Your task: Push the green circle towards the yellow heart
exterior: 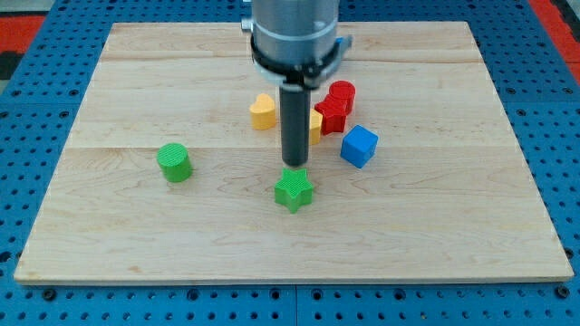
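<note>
The green circle point(174, 162) is a short cylinder at the board's left middle. The yellow heart point(263, 111) lies up and to the right of it, near the board's centre. My tip point(294, 166) comes down just above a green star point(294, 190), touching or nearly touching its top edge. The tip is well to the right of the green circle and below and to the right of the yellow heart. The rod hides part of another yellow block point(314, 126).
A red cylinder point(342, 93) and a red star-like block point(331, 112) sit right of the heart. A blue cube point(359, 146) lies right of the rod. The wooden board point(453, 226) rests on a blue perforated table.
</note>
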